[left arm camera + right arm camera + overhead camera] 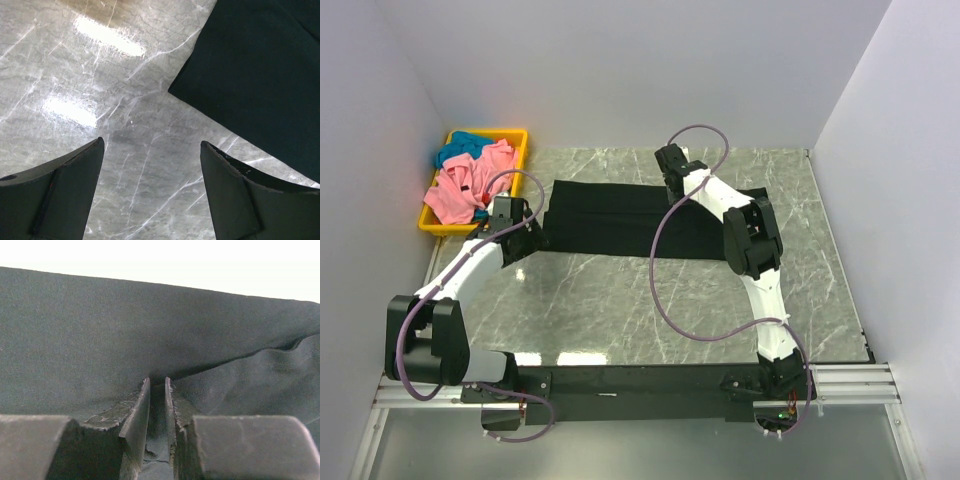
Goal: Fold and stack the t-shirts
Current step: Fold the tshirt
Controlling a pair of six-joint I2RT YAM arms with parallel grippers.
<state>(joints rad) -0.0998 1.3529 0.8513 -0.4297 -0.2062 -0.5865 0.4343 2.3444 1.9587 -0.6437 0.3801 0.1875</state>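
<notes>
1. The large black fabric t-shirt lies as a long band across the grey marble table, frame centre.
2. The right end effector, narrow, is closing on the fold along its middle, likely to fold it.
3. The left end effector hovers wide beside its left corner.

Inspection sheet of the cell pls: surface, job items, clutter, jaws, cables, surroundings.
Surface: grey marble table, with glare patches.
Job's things: black t-shirt folded into a long strip across the far half; pink t-shirt and teal t-shirt bunched in the yellow bin at far left.
Clutter: nothing seen.
Grippers: left gripper has its jaws wide open over bare marble beside the black shirt's corner, holding nothing; right gripper has its jaws slightly open, closing on a fold along the middle of the black t-shirt.
Cables: both purple; left cable loops above its wrist, right cable arcs over shirt and table.
Surroundings: plain white walls on three sides.
</notes>
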